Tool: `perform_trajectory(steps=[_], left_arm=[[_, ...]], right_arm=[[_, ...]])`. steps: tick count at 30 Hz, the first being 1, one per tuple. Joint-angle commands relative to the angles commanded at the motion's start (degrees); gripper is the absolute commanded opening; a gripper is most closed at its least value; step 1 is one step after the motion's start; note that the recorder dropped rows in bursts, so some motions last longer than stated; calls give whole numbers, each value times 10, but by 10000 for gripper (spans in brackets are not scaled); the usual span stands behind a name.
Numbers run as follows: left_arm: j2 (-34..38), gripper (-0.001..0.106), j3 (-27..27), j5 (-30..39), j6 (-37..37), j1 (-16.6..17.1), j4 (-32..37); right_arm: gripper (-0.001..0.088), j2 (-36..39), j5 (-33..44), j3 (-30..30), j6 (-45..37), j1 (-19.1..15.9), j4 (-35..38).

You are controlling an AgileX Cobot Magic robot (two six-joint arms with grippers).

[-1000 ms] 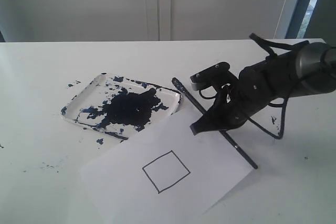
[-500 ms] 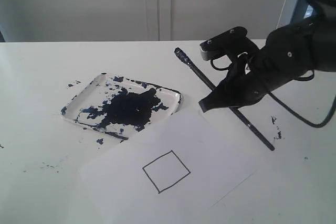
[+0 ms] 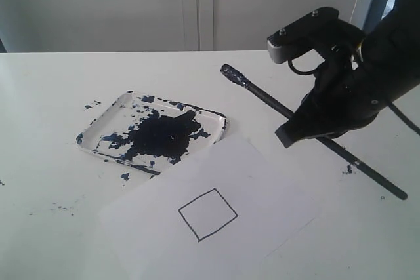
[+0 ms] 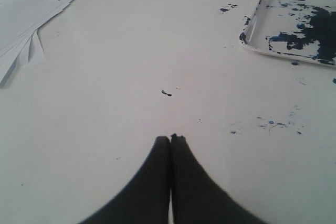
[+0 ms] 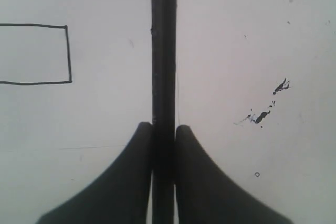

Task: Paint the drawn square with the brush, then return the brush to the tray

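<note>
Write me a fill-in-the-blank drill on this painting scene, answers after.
1. The right gripper is shut on the ____.
2. The drawn square has ____ paint inside.
3. The big dark blotch lies in the ____.
4. The left gripper holds ____.
Answers: brush; no; tray; nothing.

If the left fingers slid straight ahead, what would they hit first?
Probably nothing: ahead of the left fingers lies only table with a paint speck. The tray and paper stack sit off to the sides.
</note>
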Motion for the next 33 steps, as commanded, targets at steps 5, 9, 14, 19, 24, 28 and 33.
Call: perform_trajectory(steps=[5,9,14,19,24,28,33], left_arm=[[0,3,0,0,0,0,0],[0,3,0,0,0,0,0],[0,3,0,0,0,0,0],[0,3,0,0,0,0,0],[0,3,0,-53,-1,0,0],[0,3,0,-157,-6,0,0],[0,3,0,-219,-125,0,0]], right_arm=[[0,-13,-1,-1,0,18,23],[0,-13,1,-1,1,32,27],[0,-13,8,-1,1,40,35],[0,-13,13,-1,1,40,36],[0,-13,13,-1,1,40,48],[0,-13,12,-1,1,40,48],[0,-13,5,-1,1,40,48]])
